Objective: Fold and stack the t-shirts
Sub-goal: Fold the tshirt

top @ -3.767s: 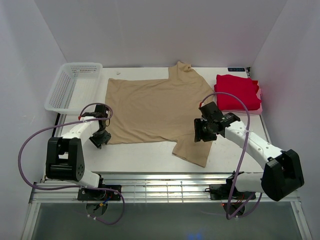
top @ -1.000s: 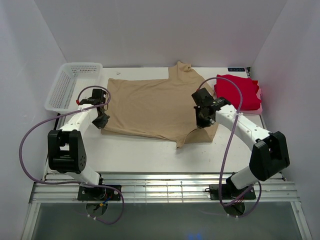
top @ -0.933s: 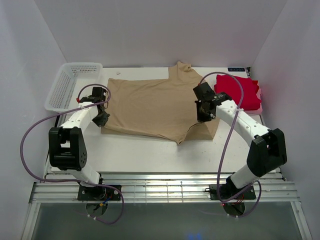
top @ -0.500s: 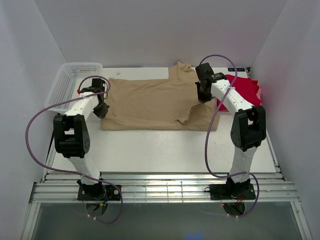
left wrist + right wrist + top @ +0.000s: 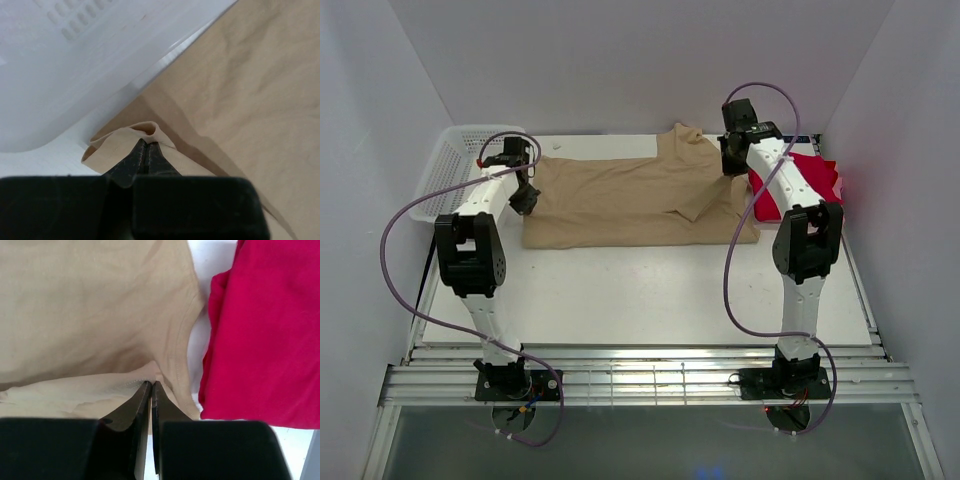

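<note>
Hauls the near hem of the tan t-shirt point(image 5: 620, 205) over to its far edge, halving it beside the folded red t-shirt point(image 5: 818, 178), left gripper point(image 5: 146, 142) and right gripper point(image 5: 151, 385) each pinched tight on a corner, likely needs only the release to finish this fold.

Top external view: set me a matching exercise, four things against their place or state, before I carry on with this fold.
Things:
1. tan t-shirt
2. red t-shirt
3. basket
4. left end effector

Places or states:
A. shut on a tan cloth edge
B. lying at the right side
C. standing at the far left corner
D. lying in the middle, partly folded over

Pairs: 1-D, 2-B, 3-C, 4-A
</note>
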Available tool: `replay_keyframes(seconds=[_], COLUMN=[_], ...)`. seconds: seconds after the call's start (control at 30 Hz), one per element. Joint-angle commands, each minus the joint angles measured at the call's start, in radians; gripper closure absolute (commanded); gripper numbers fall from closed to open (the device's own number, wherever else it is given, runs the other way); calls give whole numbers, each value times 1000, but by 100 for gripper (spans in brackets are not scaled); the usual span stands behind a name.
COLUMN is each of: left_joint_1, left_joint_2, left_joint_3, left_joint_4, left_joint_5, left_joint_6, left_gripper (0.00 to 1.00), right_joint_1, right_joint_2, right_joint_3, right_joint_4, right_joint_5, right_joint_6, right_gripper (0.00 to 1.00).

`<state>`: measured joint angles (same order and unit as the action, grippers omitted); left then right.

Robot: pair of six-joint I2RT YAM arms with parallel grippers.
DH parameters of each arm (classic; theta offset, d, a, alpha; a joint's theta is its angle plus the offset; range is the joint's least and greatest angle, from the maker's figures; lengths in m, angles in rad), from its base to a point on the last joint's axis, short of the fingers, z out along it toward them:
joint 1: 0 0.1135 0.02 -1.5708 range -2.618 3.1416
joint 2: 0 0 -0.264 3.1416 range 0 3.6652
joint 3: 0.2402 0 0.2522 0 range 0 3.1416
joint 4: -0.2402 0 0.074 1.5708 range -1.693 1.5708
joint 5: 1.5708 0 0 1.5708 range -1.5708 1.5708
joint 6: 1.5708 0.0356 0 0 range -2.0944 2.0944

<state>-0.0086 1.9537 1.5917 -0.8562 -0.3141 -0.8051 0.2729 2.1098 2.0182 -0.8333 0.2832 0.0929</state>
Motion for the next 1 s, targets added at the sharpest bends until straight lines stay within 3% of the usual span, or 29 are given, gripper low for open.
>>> replay_keyframes(seconds=[0.0,0.33,0.63,0.67,0.7,0.73,0.77,0.83,0.97], left_joint_1=[7,7,7,7,7,7,7,7,-1], left_joint_2=[40,183,206,202,200,198,192,176,79], left_joint_3=[73,162,273,290,324,338,350,356,255], left_joint_4=[-6,8,74,74,69,63,57,30,23], left_joint_5=[17,9,-42,-51,-62,-66,-78,-89,-91], left_joint_6=[24,61,75,78,84,87,89,80,11], left_gripper=[100,100,100,94,86,71,64,54,52], right_joint_1=[-29,-54,-67,-66,-67,-69,-70,-70,-67], right_joint_2=[35,122,138,131,127,118,110,75,-46], right_joint_3=[82,119,139,137,139,143,140,120,-74], right_joint_4=[-23,-13,69,89,94,94,92,94,164], right_joint_5=[-10,-13,1,-6,-12,-15,-10,17,-47], right_joint_6=[-33,-25,18,19,19,25,27,45,60], right_gripper=[92,92,92,91,81,53,42,31,30])
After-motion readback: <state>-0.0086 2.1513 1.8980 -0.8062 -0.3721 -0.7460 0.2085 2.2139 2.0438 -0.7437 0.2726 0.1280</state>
